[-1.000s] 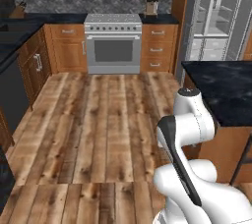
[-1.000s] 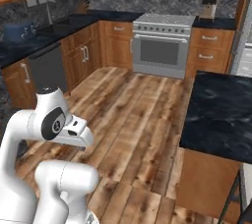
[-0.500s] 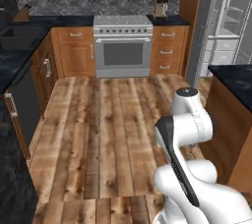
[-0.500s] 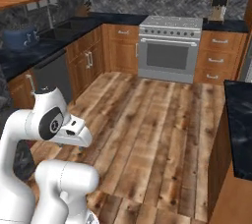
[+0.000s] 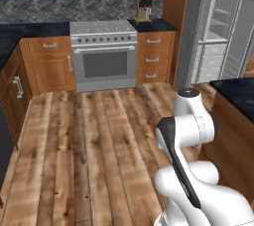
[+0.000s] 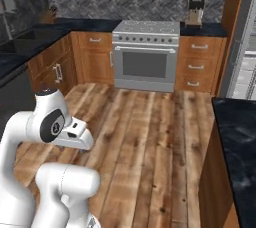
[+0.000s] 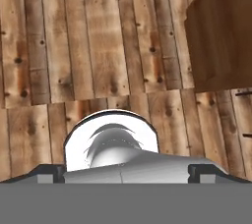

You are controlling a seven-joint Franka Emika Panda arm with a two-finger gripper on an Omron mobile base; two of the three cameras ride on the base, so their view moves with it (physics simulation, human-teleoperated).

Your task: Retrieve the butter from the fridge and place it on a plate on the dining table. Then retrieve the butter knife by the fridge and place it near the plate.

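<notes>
Two small dark gripper (image 7: 126, 173) tips stand spread wide above brown wood floor (image 7: 98, 46), beside the black-topped wooden dining table (image 7: 221, 36).

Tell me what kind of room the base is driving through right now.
A home kitchen: a steel oven range set between wooden cabinets, a coffee machine on the black counter, and the open fridge at right.

Glossy white rounded arm (image 5: 191, 121) with dark joint caps and, seemingly, a black seam.
</notes>
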